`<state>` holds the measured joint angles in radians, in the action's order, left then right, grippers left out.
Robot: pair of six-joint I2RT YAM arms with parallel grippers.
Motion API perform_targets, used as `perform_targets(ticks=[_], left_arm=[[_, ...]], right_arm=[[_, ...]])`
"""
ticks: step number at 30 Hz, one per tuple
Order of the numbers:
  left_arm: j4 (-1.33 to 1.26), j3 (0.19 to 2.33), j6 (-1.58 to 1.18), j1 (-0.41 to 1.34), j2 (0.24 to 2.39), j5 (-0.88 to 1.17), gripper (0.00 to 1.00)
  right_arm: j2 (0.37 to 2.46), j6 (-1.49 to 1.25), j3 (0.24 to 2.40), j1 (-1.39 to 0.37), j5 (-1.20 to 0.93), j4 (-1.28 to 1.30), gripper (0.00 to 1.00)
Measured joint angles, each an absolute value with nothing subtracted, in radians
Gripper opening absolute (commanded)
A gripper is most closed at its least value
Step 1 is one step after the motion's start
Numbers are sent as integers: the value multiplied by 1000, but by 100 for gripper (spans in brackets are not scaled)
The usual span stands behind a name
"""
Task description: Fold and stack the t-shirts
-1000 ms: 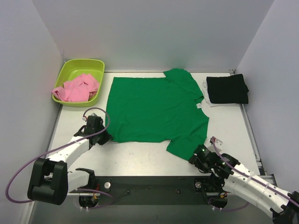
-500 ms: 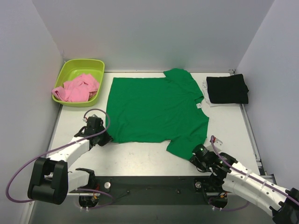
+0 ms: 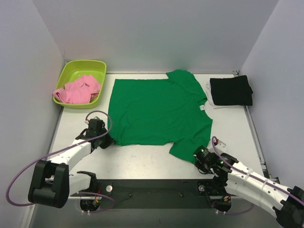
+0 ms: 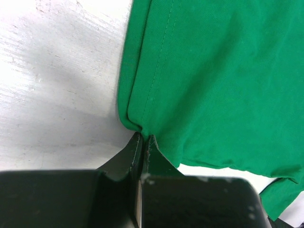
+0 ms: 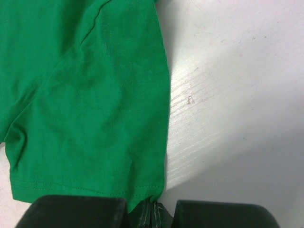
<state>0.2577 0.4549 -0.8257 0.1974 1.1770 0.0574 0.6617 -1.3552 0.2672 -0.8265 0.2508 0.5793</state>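
**Q:** What are the grippers doing?

**A:** The left gripper (image 4: 142, 138) is pinched tight on the hem corner of the green shirt (image 3: 156, 111), with cloth caught between its pressed-together tips. The right gripper (image 5: 153, 205) is clamped the same way on the corner of that shirt's near sleeve.

**Q:** Is there any writing to read?

**A:** Only a small white tag (image 3: 201, 108) at the collar, and it is too small to read.

**Q:** Where do the shirts lie, and where is there room?

**A:** The green shirt lies flat in the middle of the table (image 3: 142, 159). Its hem is to the left, its collar to the right, and its far sleeve reaches the back edge. The black shirt (image 3: 231, 90) sits folded at the far right corner, near the collar. The pink shirt (image 3: 78, 89) is crumpled in the tub (image 3: 71, 71) at the far left. Bare table runs along the near edge between the arms — and in narrower strips left of the hem and right of the near sleeve.
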Motion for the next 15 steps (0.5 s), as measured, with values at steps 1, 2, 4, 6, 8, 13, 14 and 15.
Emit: perform_targets(ticks=[1,2,4,6,8,13,14,15], left_arm=[[257,455,-826,197,1177,59,0],[257,455,-826,197,1177,60,0],[257,455,-826,197,1177,64,0],[258,455,-826,197,1174,67,0],[262,457,-826,197,1161,70,0],[307,515,-818,197,1117,81,0],[315,531,-814,197,1113,84,0],[321,554,-808,197,1109,89,0]], right_arm=[[670,-1353,271,-826,253,580,0],[677,-1350,274,-826,254,582,0],[688,-1333,290,-826,262,597,0],[690,-1312,312,-826,272,611,0],[690,-1280,352,-826,292,622,0],[697,-1184,482,-826,357,632,0],[699,-1162,507,-826,371,632,0],[701,-1141,531,-826,384,632,0]])
